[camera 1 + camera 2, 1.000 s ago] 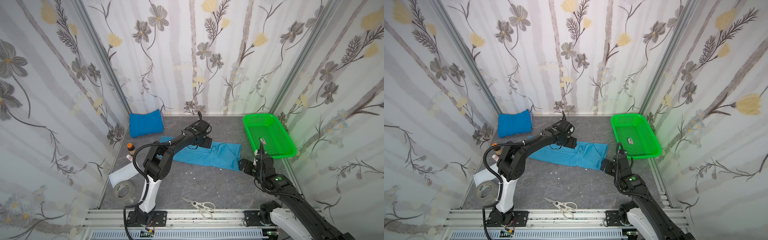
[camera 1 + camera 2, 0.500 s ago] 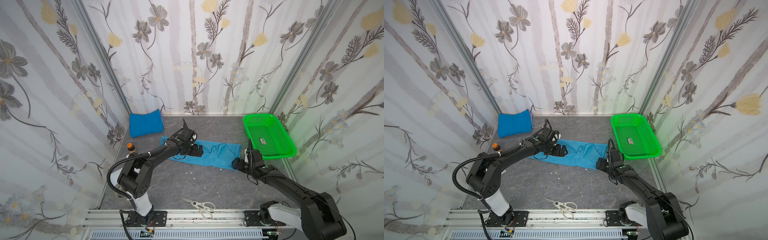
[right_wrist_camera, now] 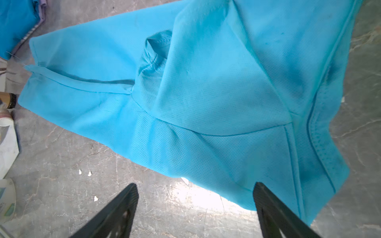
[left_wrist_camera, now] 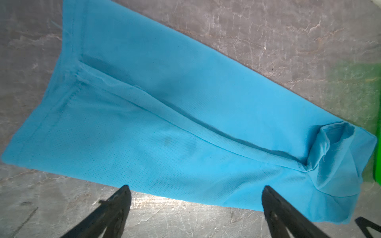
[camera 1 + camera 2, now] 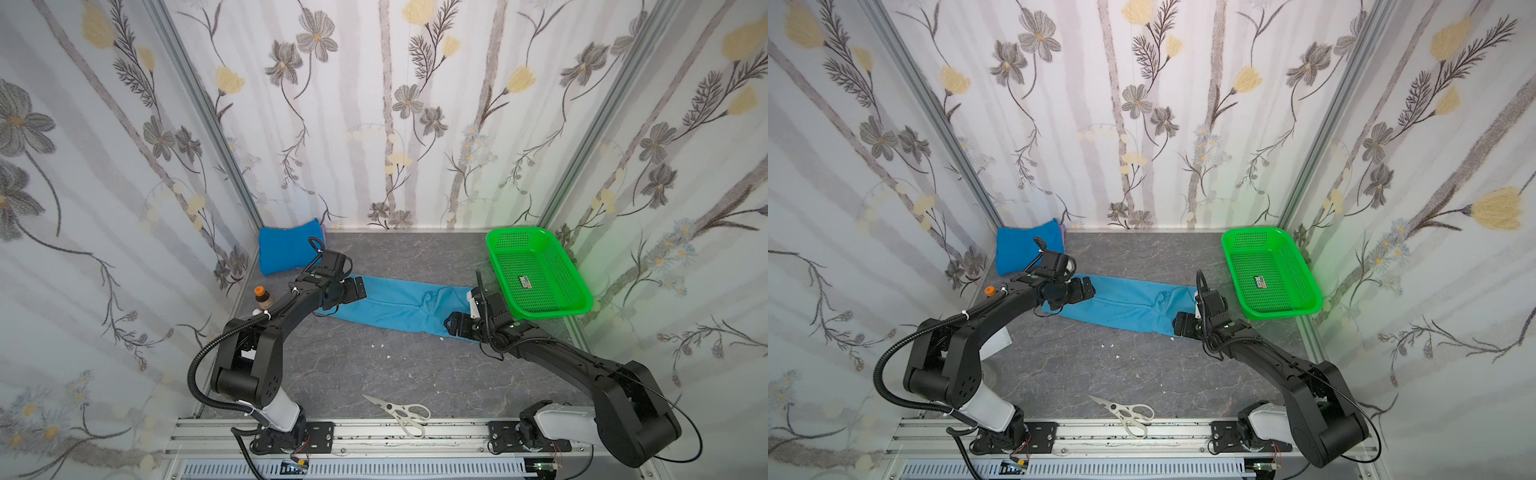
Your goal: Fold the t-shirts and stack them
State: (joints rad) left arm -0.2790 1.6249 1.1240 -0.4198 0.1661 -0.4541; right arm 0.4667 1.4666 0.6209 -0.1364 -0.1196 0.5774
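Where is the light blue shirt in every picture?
In a top view: the light blue t-shirt stretches across the middle.
In a top view: the t-shirt again lies across the middle.
Left wrist view: it fills most of the picture.
Right wrist view: it fills the upper part.
Shared landmark: its bunched fold.

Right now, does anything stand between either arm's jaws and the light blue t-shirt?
Nothing visible does. The left jaws and the right jaws stand open at opposite ends of the light blue t-shirt, and each wrist view shows only bare table before its edge. The scissors lie apart, nearer the front.
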